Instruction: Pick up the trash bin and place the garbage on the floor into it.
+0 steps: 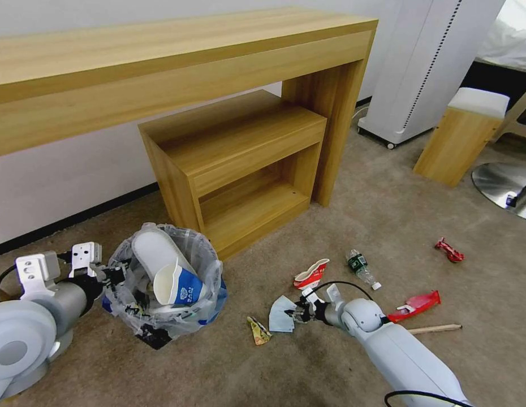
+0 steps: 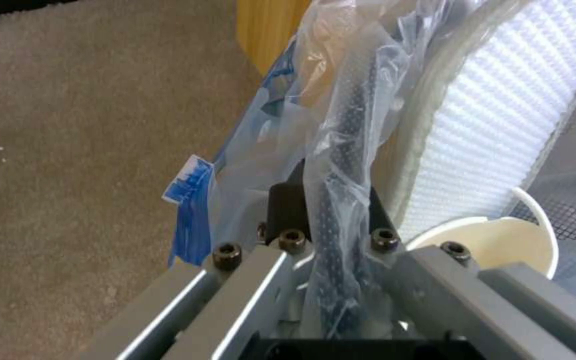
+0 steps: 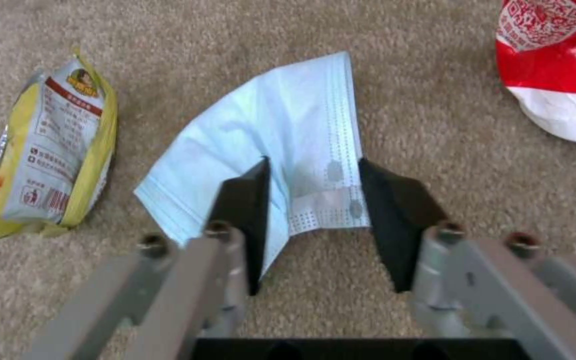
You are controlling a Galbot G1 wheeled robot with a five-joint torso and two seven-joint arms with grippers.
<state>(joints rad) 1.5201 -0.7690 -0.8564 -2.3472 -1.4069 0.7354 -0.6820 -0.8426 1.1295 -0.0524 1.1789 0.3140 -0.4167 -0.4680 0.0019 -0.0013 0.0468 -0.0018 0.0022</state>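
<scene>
Right gripper (image 3: 311,200) jaws wide, straddling the pale blue mask (image 1: 281,315) at lower centre (thin, floppy, so pinch a raised fold); left gripper (image 1: 113,275) clamped on the trash bin (image 1: 164,325) rim, lower left.

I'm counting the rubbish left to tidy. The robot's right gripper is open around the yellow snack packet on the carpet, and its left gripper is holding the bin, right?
Not quite. The right gripper is open around the blue mask, as the right wrist view shows; the yellow snack packet lies beside it, untouched. The left gripper does hold the bin by its rim.
</scene>
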